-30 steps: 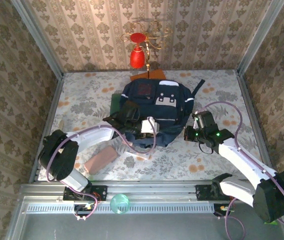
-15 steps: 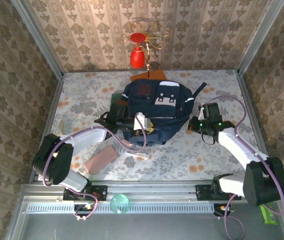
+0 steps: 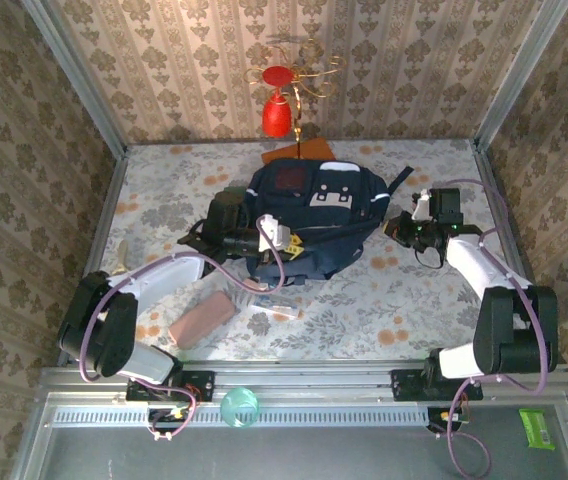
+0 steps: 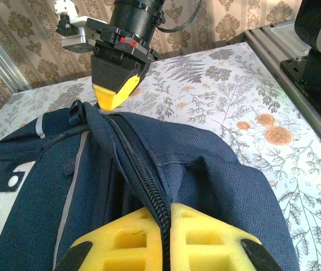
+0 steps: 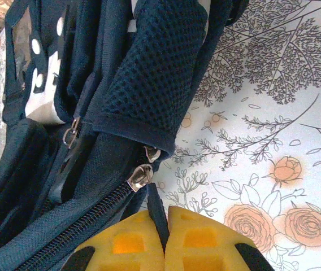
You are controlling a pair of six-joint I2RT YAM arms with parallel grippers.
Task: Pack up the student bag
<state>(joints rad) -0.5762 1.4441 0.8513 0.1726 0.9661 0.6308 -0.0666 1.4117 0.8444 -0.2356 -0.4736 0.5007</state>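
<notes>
1. The student bag (image 3: 314, 215) lies mid-table between your two arms, patched front facing up and its long side running left-right.
2. The left gripper (image 4: 163, 217) has its jaws closed, pinching bag fabric at the bag's left end. The zip track (image 4: 138, 164) passes straight between the pads.
3. The right gripper (image 5: 165, 217) has its jaws closed tight on a thin dark fabric tab at the bag's right corner.
4. Key relation: the zip track runs from one gripper to the other, so both hands sit on one line at opposite ends. The left wrist view shows the right gripper's yellow tip at the far end of that track.
5. The zip pulls (image 5: 140, 176) sit just beside the right gripper, well apart from the left. My read is that the right arm is nearer to them, but you'd have to drop the tab first.
6. The zip looks closed along the visible length, so I judge the bag not yet opened. The brown block (image 3: 202, 320) lies near-left of the bag, closer to your left arm.
</notes>
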